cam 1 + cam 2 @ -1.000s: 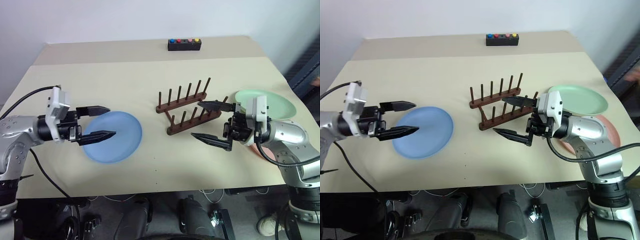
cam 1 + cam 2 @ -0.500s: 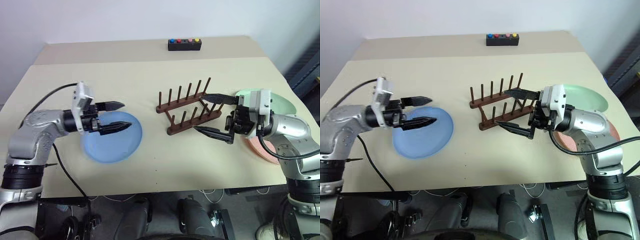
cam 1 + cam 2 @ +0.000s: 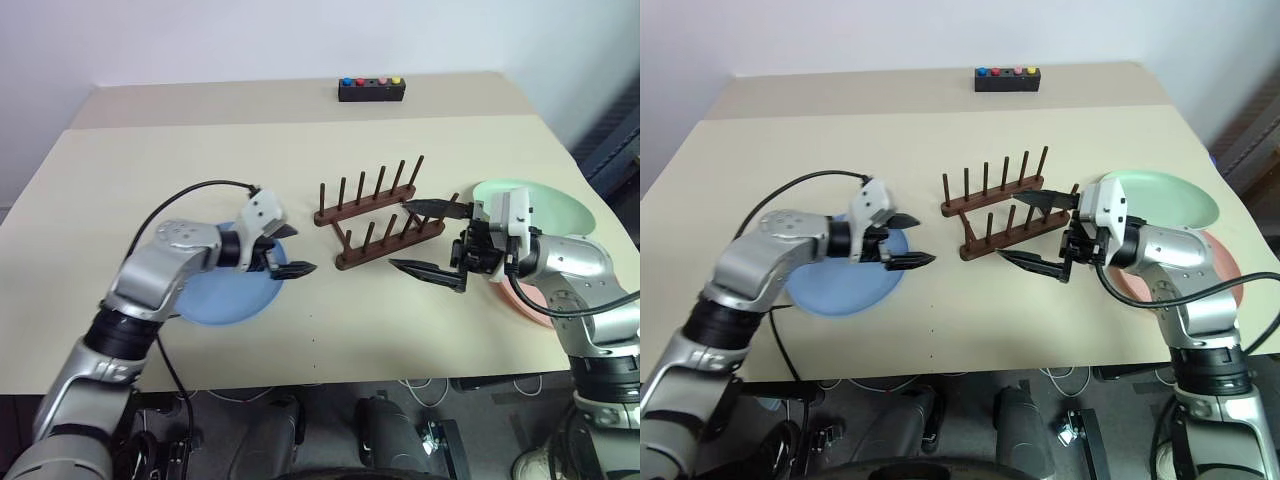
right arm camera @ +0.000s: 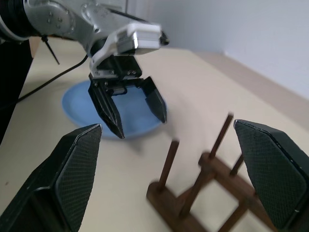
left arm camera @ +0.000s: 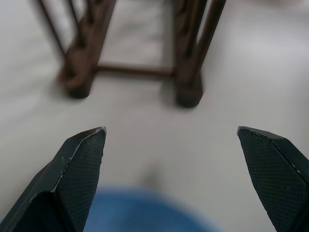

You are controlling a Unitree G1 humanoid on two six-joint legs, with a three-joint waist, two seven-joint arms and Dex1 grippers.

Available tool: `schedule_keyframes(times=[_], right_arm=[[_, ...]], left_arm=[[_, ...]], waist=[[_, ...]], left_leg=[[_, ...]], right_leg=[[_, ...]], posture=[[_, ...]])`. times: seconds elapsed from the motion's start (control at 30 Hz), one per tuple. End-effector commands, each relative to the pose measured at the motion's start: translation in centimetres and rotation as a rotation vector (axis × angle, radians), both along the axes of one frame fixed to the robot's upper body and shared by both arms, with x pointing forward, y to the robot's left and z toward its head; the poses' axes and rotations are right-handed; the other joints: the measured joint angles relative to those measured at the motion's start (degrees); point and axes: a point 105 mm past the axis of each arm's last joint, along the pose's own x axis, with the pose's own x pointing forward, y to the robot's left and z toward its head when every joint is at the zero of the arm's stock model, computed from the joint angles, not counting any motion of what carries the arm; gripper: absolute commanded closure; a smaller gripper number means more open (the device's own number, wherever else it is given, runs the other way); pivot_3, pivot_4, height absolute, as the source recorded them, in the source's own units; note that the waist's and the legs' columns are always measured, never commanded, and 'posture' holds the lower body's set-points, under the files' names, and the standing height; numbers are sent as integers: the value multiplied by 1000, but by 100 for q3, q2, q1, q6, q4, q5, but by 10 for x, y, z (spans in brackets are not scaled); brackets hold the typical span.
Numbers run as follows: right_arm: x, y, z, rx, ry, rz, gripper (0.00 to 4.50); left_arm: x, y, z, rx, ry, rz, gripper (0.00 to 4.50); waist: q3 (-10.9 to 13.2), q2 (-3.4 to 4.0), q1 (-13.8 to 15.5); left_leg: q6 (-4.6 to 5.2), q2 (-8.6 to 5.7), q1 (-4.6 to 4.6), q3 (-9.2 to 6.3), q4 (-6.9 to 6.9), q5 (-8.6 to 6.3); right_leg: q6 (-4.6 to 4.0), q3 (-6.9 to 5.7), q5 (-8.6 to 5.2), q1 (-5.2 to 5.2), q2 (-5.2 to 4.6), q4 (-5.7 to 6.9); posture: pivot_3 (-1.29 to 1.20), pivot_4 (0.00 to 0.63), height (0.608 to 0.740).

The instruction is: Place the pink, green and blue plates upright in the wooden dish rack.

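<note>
The wooden dish rack (image 3: 378, 222) stands empty at the centre of the table (image 3: 200, 150), its two peg rows running from near-left to far-right; no plate is yet upright in it. The blue plate (image 3: 215, 295) lies flat to the left of the rack, well apart from it. The green plate (image 3: 555, 205) lies flat to the right of the rack, overlapping the pink plate (image 3: 530, 300), which sits nearer the table's front edge and is partly hidden by the right arm. The left gripper (image 3: 283, 255) hangs over the right rim of the blue plate, pointing toward the rack, fingers spread wide and grasping nothing; this position suits a move on to the rack's left end to take hold of the rack, judged the step in hand. The right gripper (image 3: 428, 240) sits just beside the rack's right end, fingers likewise spread and empty, one above the other. It will probably draw back right next, toward the pink and green plates. A black box with coloured buttons (image 3: 370, 90) rests at the far edge, clear of the work.
</note>
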Motion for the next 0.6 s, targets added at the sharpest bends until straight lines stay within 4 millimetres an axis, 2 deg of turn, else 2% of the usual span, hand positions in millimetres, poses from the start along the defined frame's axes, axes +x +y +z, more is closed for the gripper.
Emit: schedule_keyframes(times=[0.03, 0.17, 0.47, 0.57, 0.6], right_arm=[[-7, -13, 13, -1, -14, -26, 15], [-11, -20, 7, -7, 64, -56, 15], [-18, -20, 13, 6, 49, -96, 15], [-18, -20, 13, 3, 39, -111, 0], [-18, -20, 13, 2, 37, -114, 0]], left_arm=[[5, -15, -5, 78, -40, -24, 0], [4, -32, -12, 86, 11, -61, 0], [15, -55, -35, 117, 63, 21, 0], [11, -64, -40, 91, 106, 17, 841], [9, -66, -41, 92, 109, 15, 1292]], waist=[[-1, 2, -10], [-1, 3, -13], [-1, 1, 14], [-2, 0, 17], [-2, 0, 11]], left_leg=[[0, 0, 1, 0, -4, 0], [-1, 3, 2, 0, -6, 1], [0, 0, 0, 1, 5, 0], [0, 0, 0, -1, 6, 0], [0, 0, 0, -1, 6, 0]], right_leg=[[0, 0, 0, 0, 0, 0], [0, 1, 0, -2, 4, 1], [2, 1, -1, 2, 1, 0], [2, 0, -1, 4, 0, 1], [2, 0, -1, 4, 0, 1]], posture=[[0, 150, 740], [0, 150, 740], [0, 150, 740], [0, 150, 740], [0, 150, 740]])
